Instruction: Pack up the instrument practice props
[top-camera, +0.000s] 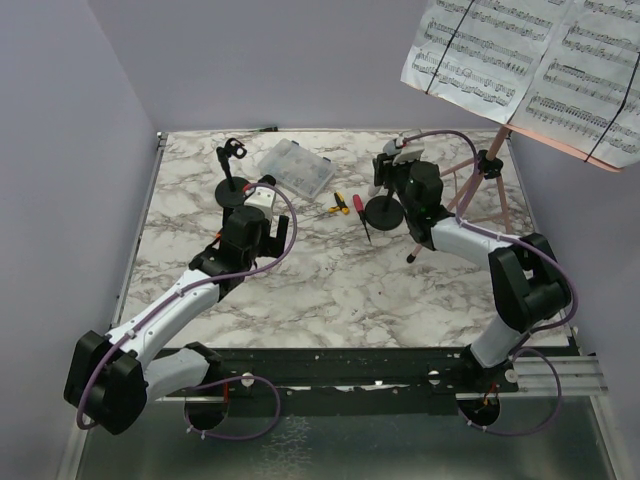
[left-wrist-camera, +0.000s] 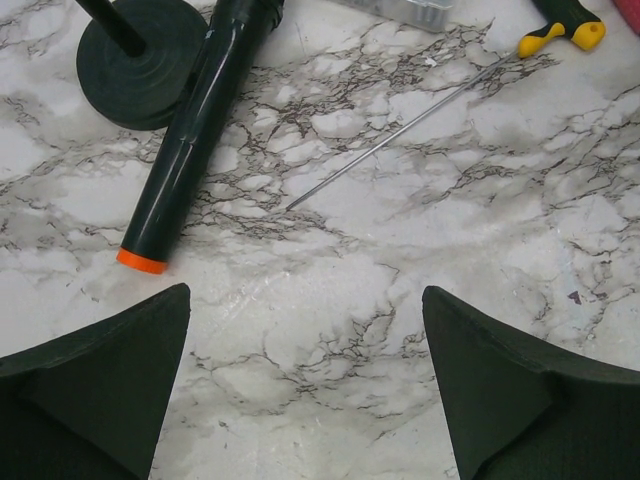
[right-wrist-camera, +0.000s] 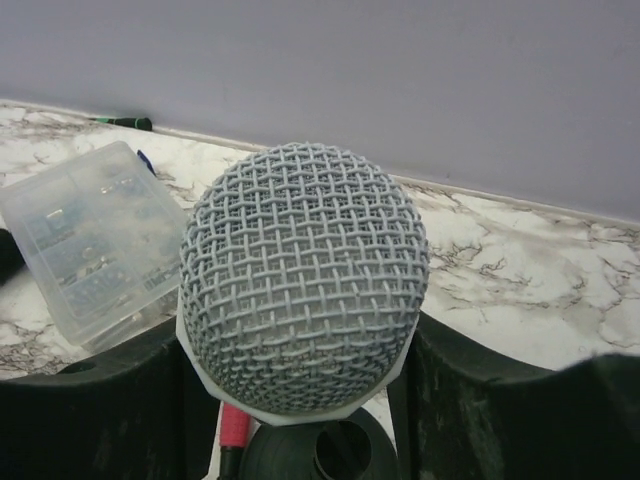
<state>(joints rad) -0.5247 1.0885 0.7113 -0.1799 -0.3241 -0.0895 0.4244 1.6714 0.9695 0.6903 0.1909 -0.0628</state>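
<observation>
The grey-headed microphone (right-wrist-camera: 302, 290) stands upright in its black round-based holder (right-wrist-camera: 310, 458). My right gripper (right-wrist-camera: 298, 345) is closing on it, a finger (right-wrist-camera: 100, 410) against each side of the head's white collar. In the top view that right gripper (top-camera: 398, 172) is above the holder base (top-camera: 383, 212). The black microphone (left-wrist-camera: 195, 130), with an orange end, lies on the table beside the other holder's base (left-wrist-camera: 140, 60). My left gripper (left-wrist-camera: 305, 335) hangs open just short of it, holding nothing. The pink tripod (top-camera: 488, 172) carries the sheet-music pages (top-camera: 530, 60) at the back right.
A clear compartment box (top-camera: 295, 167) lies at the back centre. Red (top-camera: 358, 205) and yellow (top-camera: 340, 203) screwdrivers lie between the two holders; the yellow one's thin shaft (left-wrist-camera: 400, 130) points toward my left gripper. Walls close in on the left, back and right.
</observation>
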